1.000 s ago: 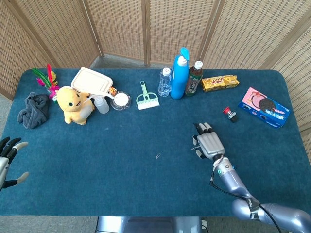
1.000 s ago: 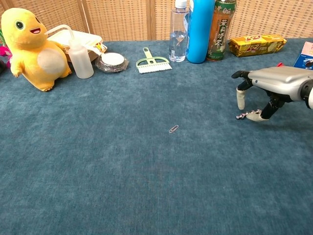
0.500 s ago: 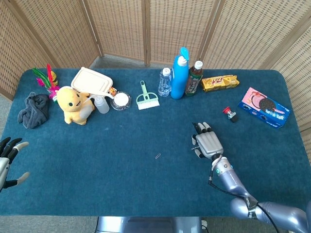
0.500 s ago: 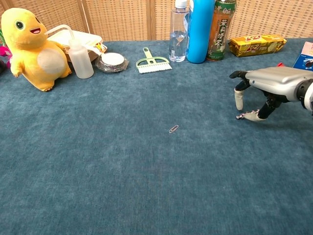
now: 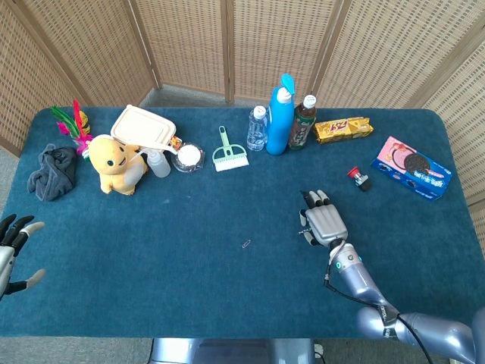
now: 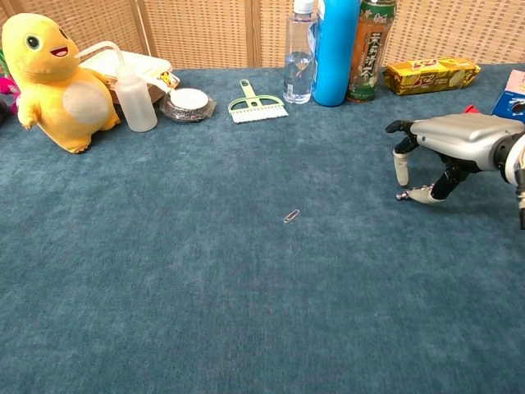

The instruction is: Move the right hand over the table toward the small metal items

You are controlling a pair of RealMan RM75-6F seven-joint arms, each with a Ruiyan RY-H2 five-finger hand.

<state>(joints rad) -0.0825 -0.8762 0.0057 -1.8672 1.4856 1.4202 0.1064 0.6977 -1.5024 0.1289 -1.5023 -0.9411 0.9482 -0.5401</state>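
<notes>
My right hand point(image 5: 324, 221) sits palm down over the blue table point(image 5: 189, 258) at the right. In the chest view the right hand point(image 6: 459, 131) is arched, and its fingertips point(image 6: 401, 176) come down to the cloth, spread apart. A small beaded metal piece point(image 6: 404, 196) lies on the cloth right at the thumb tip; nothing is pinched. A metal paperclip point(image 6: 291, 216) lies apart to the hand's left, and the head view shows the paperclip point(image 5: 246, 244) mid-table. My left hand point(image 5: 14, 243) hangs at the table's left edge with fingers spread and empty.
Along the back stand a water bottle point(image 5: 258, 127), a blue bottle point(image 5: 280, 115) and a tea bottle point(image 5: 303, 121), with a biscuit pack point(image 5: 343, 129) beside them. A cookie box point(image 5: 414, 167) and a small red item point(image 5: 357, 177) lie at right. A green brush point(image 5: 227, 154) and yellow plush point(image 5: 116, 163) are at left.
My right hand has crept slightly to the left, its thumb tip staying by the beaded metal piece. The left hand has not moved.
</notes>
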